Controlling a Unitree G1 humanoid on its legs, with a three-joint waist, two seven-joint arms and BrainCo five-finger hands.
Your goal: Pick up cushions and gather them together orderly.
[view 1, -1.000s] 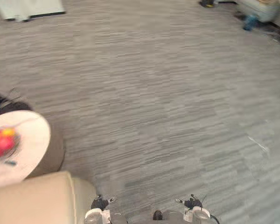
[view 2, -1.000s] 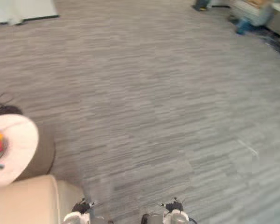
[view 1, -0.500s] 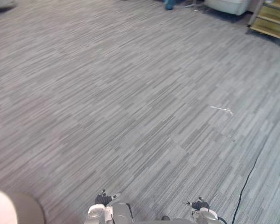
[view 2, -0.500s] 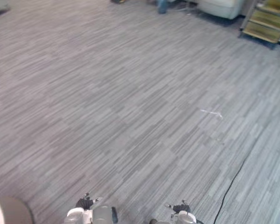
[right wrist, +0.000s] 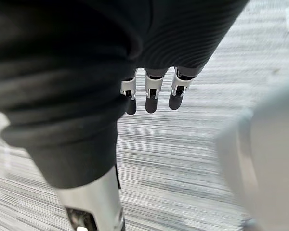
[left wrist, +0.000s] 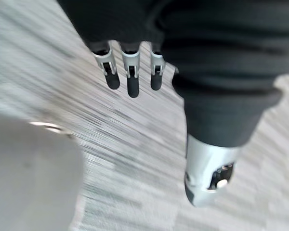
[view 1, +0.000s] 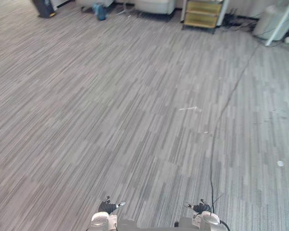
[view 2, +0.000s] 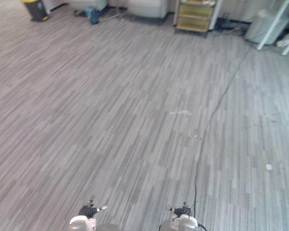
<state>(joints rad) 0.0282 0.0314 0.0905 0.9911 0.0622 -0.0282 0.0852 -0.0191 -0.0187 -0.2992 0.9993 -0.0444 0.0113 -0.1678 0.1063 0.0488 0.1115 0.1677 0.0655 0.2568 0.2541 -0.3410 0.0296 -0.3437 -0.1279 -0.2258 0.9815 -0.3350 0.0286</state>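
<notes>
Grey striped carpet (view 1: 111, 120) runs across the whole floor. The left hand (left wrist: 131, 72) hangs above it, its fingers (left wrist: 111, 77) straight, side by side and pointing down at the carpet. Its thumb (left wrist: 207, 168) stands well apart from them, and nothing lies between thumb and fingers. The right hand (right wrist: 151, 94) hangs the same way: its fingers (right wrist: 177, 94) are straight and relaxed in a row, its thumb (right wrist: 94, 202) is off to one side, and it holds and touches nothing.

Along the far wall stand pale upholstered seats (view 1: 154, 6), with a low wooden shelf unit (view 1: 202, 13) just beside them. A small blue object (view 1: 100, 10) and a dark bin with a yellow top (view 2: 34, 8) are further along the same wall. White table legs (view 1: 279, 21) and a pale rounded container (view 1: 267, 19) stand in the far right corner. Whether a cushion lies on those seats cannot be told, and they are well apart from both hands, across the open carpet. On the carpet between lie a thin white scrap (view 1: 189, 109) and, further right, a small white disc (view 1: 280, 163).
</notes>
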